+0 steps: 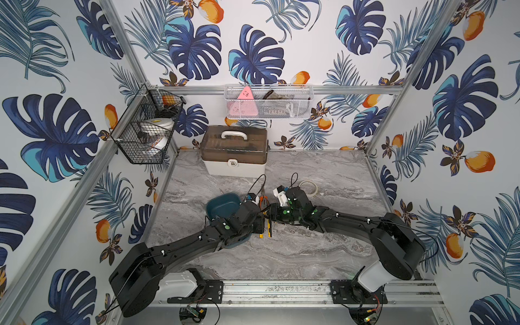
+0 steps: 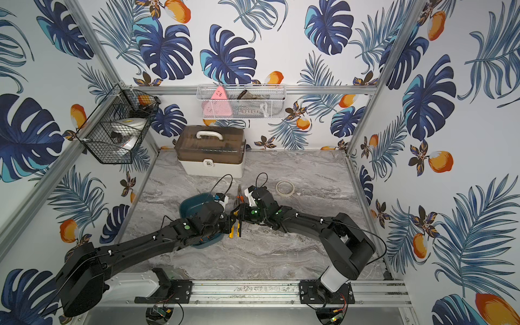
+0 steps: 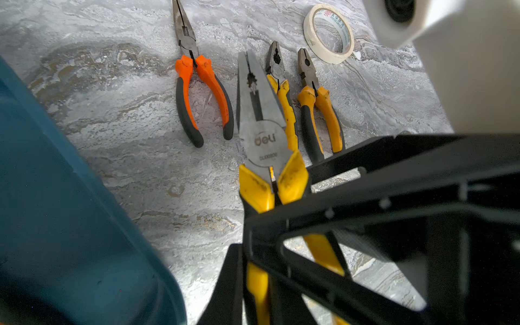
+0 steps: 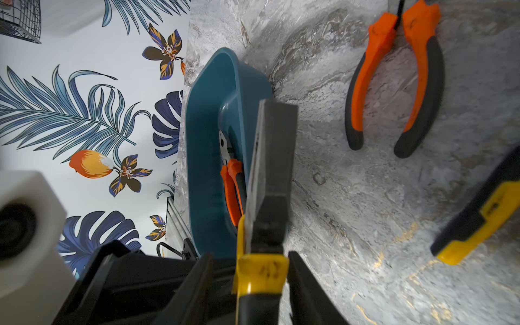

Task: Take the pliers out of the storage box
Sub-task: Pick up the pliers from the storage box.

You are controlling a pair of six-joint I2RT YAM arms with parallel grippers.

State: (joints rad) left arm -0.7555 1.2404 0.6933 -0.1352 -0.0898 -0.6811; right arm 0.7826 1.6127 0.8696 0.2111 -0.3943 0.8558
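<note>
Gripping yellow-handled pliers (image 3: 264,135), left pincer (image 3: 261,225) hangs beside the storage box (image 3: 56,197).

The grey marbled tabletop (image 1: 309,253) carries the teal storage box (image 1: 222,206), a white case (image 1: 235,166), a tape roll (image 1: 308,188), orange long-nosed pliers (image 3: 194,92) and two yellow-handled pliers (image 3: 284,95) (image 3: 319,112) side by side.

In both top views the left arm (image 1: 180,247) covers its own jaws, but the right jaws show. Beside the left jaws the storage box (image 3: 70,211) is a teal blur (cut off too). Past the right jaws the held yellow pliers (image 4: 273,168) hide half the orange pliers (image 4: 229,185); the long-nosed pliers (image 4: 423,78) lose their nose at the edge.
</note>
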